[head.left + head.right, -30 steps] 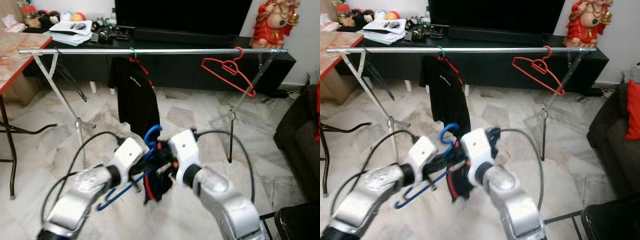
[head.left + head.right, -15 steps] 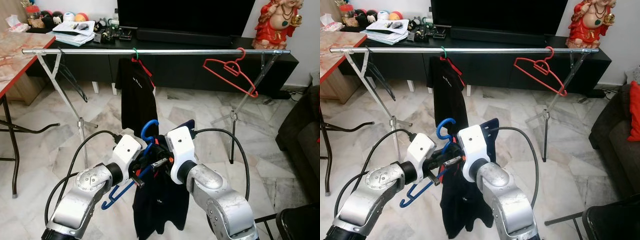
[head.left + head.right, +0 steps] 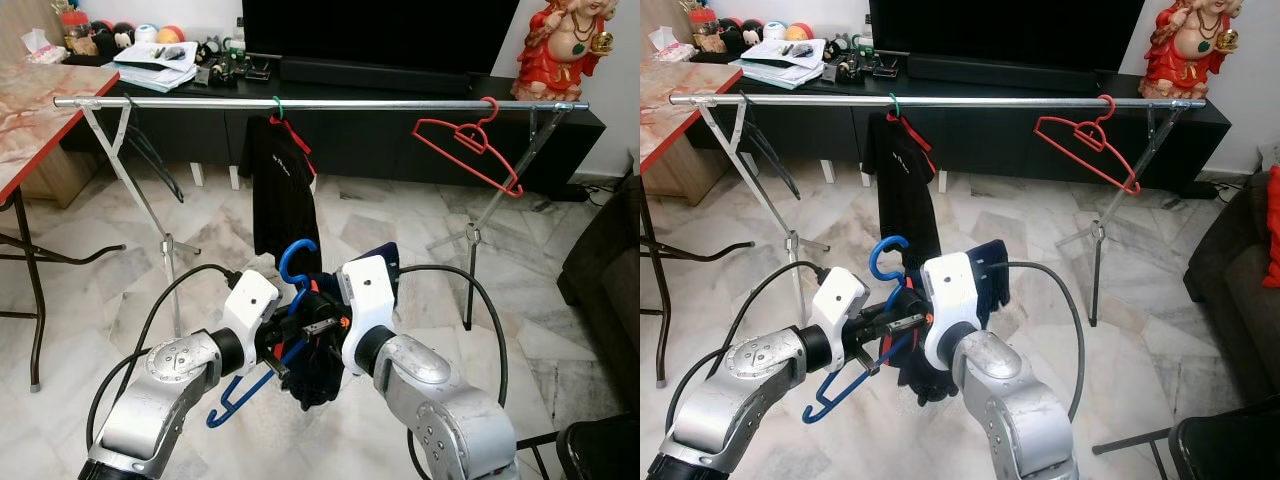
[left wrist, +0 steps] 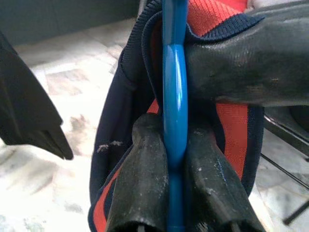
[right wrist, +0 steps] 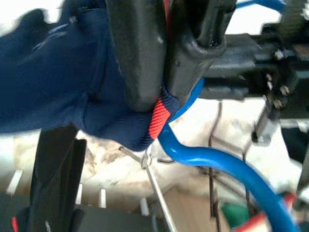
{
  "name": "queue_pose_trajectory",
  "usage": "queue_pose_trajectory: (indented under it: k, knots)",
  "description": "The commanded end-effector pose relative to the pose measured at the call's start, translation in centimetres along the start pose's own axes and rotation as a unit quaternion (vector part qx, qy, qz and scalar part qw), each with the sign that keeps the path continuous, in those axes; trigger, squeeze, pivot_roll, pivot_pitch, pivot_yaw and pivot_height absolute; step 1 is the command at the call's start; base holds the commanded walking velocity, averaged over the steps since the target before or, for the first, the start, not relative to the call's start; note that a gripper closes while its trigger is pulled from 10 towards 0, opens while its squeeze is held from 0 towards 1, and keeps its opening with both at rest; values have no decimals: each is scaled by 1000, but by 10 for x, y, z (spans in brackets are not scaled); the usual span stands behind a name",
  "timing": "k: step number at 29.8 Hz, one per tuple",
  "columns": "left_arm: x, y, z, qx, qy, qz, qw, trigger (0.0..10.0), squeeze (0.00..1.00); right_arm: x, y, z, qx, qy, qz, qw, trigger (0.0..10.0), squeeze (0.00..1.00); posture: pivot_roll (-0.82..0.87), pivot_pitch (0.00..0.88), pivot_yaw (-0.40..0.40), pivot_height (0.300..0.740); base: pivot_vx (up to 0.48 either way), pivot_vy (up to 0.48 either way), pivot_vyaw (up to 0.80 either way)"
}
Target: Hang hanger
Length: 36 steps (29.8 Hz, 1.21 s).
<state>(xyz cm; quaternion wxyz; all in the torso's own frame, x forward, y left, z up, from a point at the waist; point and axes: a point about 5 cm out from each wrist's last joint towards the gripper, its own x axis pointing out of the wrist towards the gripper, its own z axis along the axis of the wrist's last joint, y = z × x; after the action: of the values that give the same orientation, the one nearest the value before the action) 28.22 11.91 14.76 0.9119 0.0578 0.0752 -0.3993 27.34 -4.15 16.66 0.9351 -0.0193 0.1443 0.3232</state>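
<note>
Low before the rail, blue hanger (image 3: 262, 345) held between both arms, hook (image 3: 296, 262) upward, lower bar slanting down toward the floor on the robot's left. Left gripper (image 3: 290, 345) with both fingers (image 4: 145, 183) pressed tight on the blue bar, one each side, as seen in the left wrist view. Right gripper (image 3: 318, 328) pinched shut on the navy garment with red trim (image 5: 82, 96) at its ribbed edge, right against the hanger. Garment bunched in a dark clump around the hanger's middle and drooping below the grippers (image 3: 930, 375). No legible writing on it. Beyond, well apart, metal clothes rail (image 3: 400, 103) spanning the room on crossed legs. On the rail, black T-shirt (image 3: 283, 195) with red trim on a green hanger, small white mark at the chest too small to read; farther toward the robot's right, empty red hanger (image 3: 468, 150) hanging tilted. Behind the rail, long black TV cabinet (image 3: 430, 135) with a dark screen above, papers and small items (image 3: 160, 55) at its left end, red-and-gold figurine (image 3: 555, 45) at its right end. Marble-topped table (image 3: 30, 100) at the left edge, dark sofa (image 3: 605, 270) at the right, pale marbled floor tiles (image 3: 90, 290) beneath. Black cables looping from both silver forearms.
</note>
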Motion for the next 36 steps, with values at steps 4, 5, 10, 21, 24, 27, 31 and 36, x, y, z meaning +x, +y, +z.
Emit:
queue_pose_trajectory:
  k: [4, 5, 10, 21, 24, 27, 31, 36]
  knots:
    - [8, -36, 5, 9, -4, -117, 993, 10000, 0, 4, -10, 25, -85, -45, -9, 995, 10000, 0, -8, 141, -48, 740, 0, 0, 0]
    - [8, -36, 4, 9, -1, -116, 993, 10000, 0, 4, -15, 27, -88, -47, -19, 995, 10000, 0, -8, 141, -48, 740, 0, 0, 0]
    - [4, -32, 0, 13, 18, -111, 994, 10000, 0, 6, -31, 25, -71, -43, -52, 995, 10000, 0, -3, 146, -47, 740, 0, 0, 0]
    - [-4, -34, -9, 32, 65, -130, 989, 10000, 0, -2, -70, 25, -31, -51, -110, 992, 10000, 0, 4, 156, -67, 740, 0, 0, 0]
    - [-6, -35, -11, 30, 70, -129, 989, 10000, 0, -4, -80, 26, -33, -51, -127, 990, 10000, 0, 4, 156, -71, 740, 0, 0, 0]
    - [-11, -37, -15, 35, 84, -140, 986, 10000, 0, -8, -93, 29, -41, -52, -155, 986, 10000, 0, 5, 157, -74, 740, 0, 0, 0]
    - [-14, -37, -16, 34, 88, -147, 985, 10000, 0, -10, -99, 30, -36, -56, -161, 985, 10000, 0, 3, 157, -74, 740, 0, 0, 0]
    - [-17, -33, -18, 43, 99, -152, 983, 10000, 0, -11, -91, 36, 1, -74, -89, 993, 10000, 0, -4, 154, -71, 740, 0, 0, 0]
